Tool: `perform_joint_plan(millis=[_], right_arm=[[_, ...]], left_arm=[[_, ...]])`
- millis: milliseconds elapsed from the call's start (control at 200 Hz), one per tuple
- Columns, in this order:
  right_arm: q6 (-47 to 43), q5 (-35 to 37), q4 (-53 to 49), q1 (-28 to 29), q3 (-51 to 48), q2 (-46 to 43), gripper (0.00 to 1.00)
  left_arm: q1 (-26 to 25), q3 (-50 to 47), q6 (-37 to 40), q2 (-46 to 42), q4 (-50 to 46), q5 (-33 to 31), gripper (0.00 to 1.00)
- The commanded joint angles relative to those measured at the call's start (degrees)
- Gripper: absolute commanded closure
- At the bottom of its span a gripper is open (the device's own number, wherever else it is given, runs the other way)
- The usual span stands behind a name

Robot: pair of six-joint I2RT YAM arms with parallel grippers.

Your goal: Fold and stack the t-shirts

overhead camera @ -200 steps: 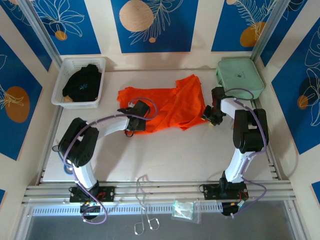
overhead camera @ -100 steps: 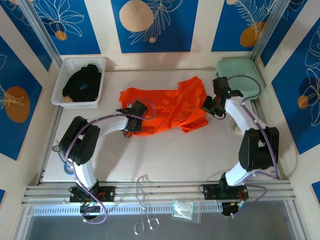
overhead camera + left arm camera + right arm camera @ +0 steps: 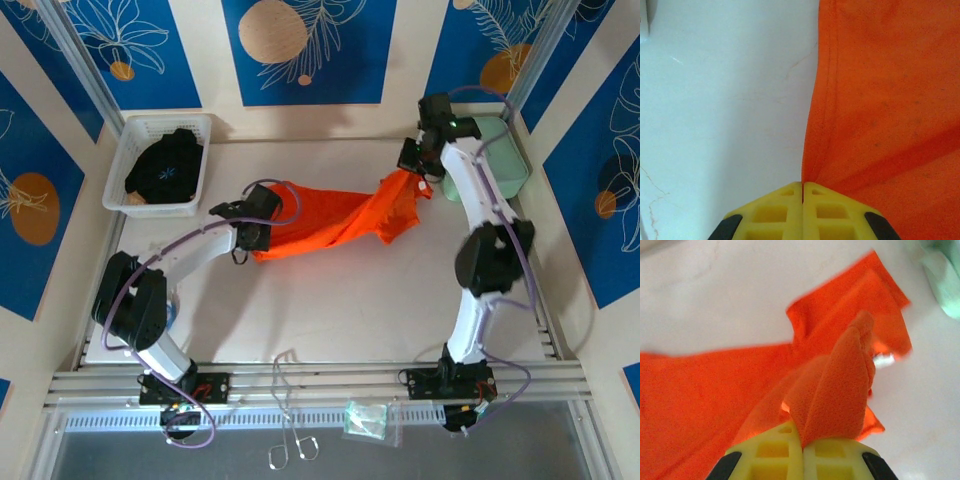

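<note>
The orange t-shirt hangs stretched between my two grippers above the white table. My left gripper is shut on its left edge; in the left wrist view the orange t-shirt runs out from the closed yellow fingertips of my left gripper. My right gripper is shut on a bunched fold at the shirt's right end, held higher near the back. In the right wrist view the orange t-shirt rises from my right gripper. A black t-shirt with a pale star mark lies in the white basket.
A mint-green case sits at the back right, close behind the right arm. The white basket stands at the back left. Scissors and a small clear bag lie on the rail in front of the table.
Both grippers closed on the orange t-shirt. The right gripper lifted its end up and toward the back; the left gripper drew its end left, pulling the shirt taut.
</note>
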Motion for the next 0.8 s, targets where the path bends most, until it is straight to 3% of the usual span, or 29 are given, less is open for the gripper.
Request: perform_joint_plan(millis=[0, 85, 160, 225, 480, 610, 700, 796], right_arm=[[-1.95, -1.66, -10.77, -0.11, 15.25, 15.12, 0.8], [-1.28, -3.34, -15.87, 0.15, 29.84, 26.8, 0.58], [-0.95, -4.55, -20.03, 0.64, 38.91, 33.2, 0.47], [-1.47, -3.51, -20.37, 1.62, 38.45, 33.01, 0.42], [-0.49, 0.73, 1.29, 2.8, -6.34, 4.9, 0.31], [1.06, 1.38, 6.67, 1.08, -22.11, -5.82, 0.3], [2.12, -0.73, 10.93, -1.14, -30.97, -9.54, 0.34], [2.62, -4.67, 13.47, -4.21, -35.0, -8.45, 0.44]], left_arm=[[0.64, -0.27, 1.12, 1.53, -1.08, -0.3, 1.0], [0.73, 0.04, 1.26, 3.5, -0.21, 0.36, 1.0], [0.81, 0.72, 1.4, 5.33, 0.0, 0.48, 1.0], [0.82, 1.26, 1.45, 6.31, 0.0, 0.44, 1.0], [0.79, 1.52, 1.1, 5.21, 0.22, -0.15, 0.71], [0.81, 1.34, 0.83, 3.3, 0.18, 0.05, 0.43], [0.83, 1.1, 0.49, 2.25, 0.13, 0.35, 0.32], [0.84, 1.03, 0.16, 1.61, -0.16, 1.18, 0.29]])
